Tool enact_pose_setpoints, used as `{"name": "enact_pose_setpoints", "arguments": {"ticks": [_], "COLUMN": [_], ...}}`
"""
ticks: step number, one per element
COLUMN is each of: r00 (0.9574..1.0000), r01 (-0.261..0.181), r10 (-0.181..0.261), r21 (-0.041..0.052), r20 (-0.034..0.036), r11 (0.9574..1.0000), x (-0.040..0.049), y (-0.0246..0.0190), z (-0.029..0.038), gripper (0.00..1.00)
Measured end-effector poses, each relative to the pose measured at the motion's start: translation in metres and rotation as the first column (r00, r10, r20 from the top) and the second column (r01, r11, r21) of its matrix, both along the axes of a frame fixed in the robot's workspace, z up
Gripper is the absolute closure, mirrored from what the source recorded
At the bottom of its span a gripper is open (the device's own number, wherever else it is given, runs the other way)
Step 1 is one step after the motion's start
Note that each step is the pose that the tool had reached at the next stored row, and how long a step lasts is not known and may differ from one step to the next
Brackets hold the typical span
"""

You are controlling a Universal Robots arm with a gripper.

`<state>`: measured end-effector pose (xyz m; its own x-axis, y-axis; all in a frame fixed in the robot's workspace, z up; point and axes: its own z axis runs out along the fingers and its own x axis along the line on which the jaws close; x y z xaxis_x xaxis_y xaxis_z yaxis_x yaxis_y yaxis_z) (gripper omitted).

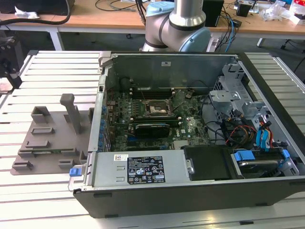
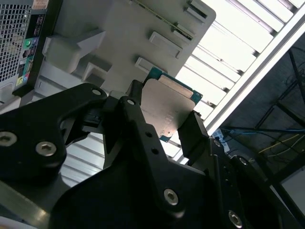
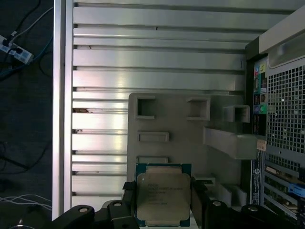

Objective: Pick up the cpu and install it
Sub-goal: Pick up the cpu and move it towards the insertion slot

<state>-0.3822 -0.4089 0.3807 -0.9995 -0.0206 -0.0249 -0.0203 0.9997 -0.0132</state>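
Evidently the fingers [image 2: 195, 134] are clamped on opposite edges of the cpu [image 3: 163, 193], held above the grey fixture tray [image 3: 167, 119]. It looks light, stiff and fragile underneath, so edges seem the safest hold.

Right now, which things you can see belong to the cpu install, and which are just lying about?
Job: the cpu, clamped in the gripper; the black socket on the motherboard; the open computer case.
Lying about: grey fixture tray; white power strip; desk cable; slatted table.
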Motion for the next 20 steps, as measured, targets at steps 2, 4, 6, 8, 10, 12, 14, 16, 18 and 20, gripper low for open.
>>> {"name": "enact_pose_setpoints", "arguments": {"ticks": [2, 4, 6, 8, 10, 12, 14, 16, 18, 20], "r00": [1.0, 1.0, 1.0, 1.0, 1.0, 1.0, 1.0, 1.0, 1.0, 1.0], "r01": [0.0, 0.0, 0.0, 0.0, 0.0, 0.0, 0.0, 0.0, 0.0, 0.0], "r10": [0.0, 0.0, 0.0, 0.0, 0.0, 0.0, 0.0, 0.0, 0.0, 0.0], "r21": [0.0, 0.0, 0.0, 0.0, -0.0002, 0.0, 0.0, -0.0001, -0.0001, -0.0001], "r20": [0.0, 0.0001, 0.0001, 0.0, -0.0003, 0.0, 0.0, 0.0, 0.0, 0.0], "r11": [1.0, 1.0, 1.0, 1.0, 1.0, 1.0, 1.0, 1.0, 1.0, 1.0], "x": [0.0, 0.0, 0.0, 0.0, 0.0006, 0.0042, 0.0109, 0.0148, 0.0198, 0.024], "y": [0.0, 0.0, 0.0, 0.0, 0.0, 0.0, 0.0, 0.0, 0.0, 0.0], "z": [0.0018, 0.0024, 0.0024, 0.0025, 0.0028, 0.0025, 0.0025, 0.0025, 0.0025, 0.0025], "gripper": [0.45, 0.45, 0.45, 0.45, 0.45, 0.45, 0.45, 0.45, 0.45, 0.45]}}
